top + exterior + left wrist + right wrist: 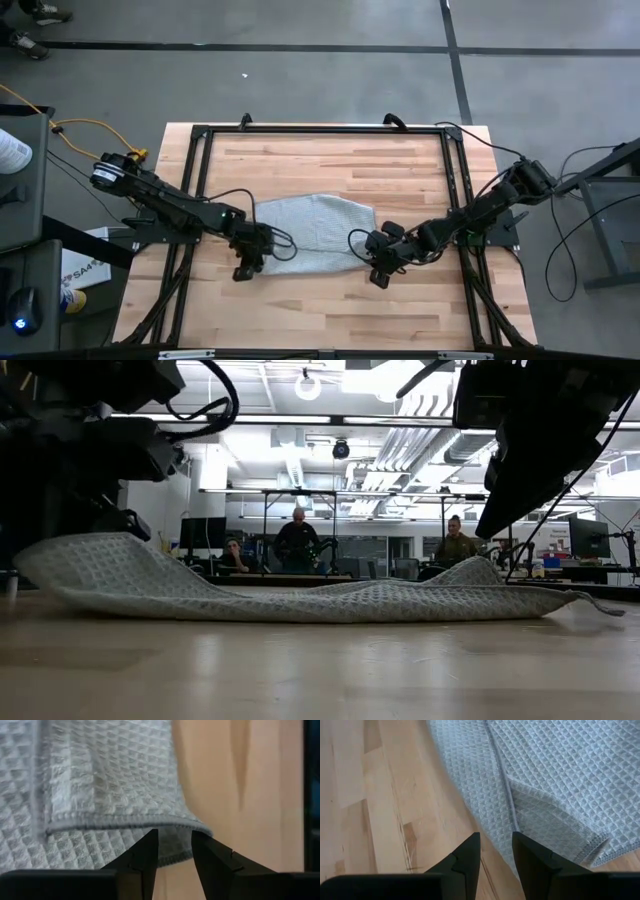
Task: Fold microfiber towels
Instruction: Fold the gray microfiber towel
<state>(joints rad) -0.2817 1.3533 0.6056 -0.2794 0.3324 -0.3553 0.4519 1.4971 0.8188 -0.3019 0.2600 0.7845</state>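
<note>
On the table (pixel 330 300): one microfiber towel (pixel 315 222), rumpled, lying near the wooden top's middle.
Arms: two, both reaching low toward the towel from opposite sides.
Left gripper (pixel 174 845): at the towel's left edge, fingers slightly apart over the hem, gripping nothing.
Right gripper (pixel 496 847): at the towel's right edge, fingers slightly apart, empty.
Background: three people beyond the table.

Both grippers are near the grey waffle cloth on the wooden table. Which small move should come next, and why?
Probably lower the left gripper and the right gripper onto the near edge of the light grey-blue waffle-weave microfiber towel and close. Both grippers are open and empty, each above a side of the towel, which lies rumpled and partly doubled over on the wooden table.
</note>
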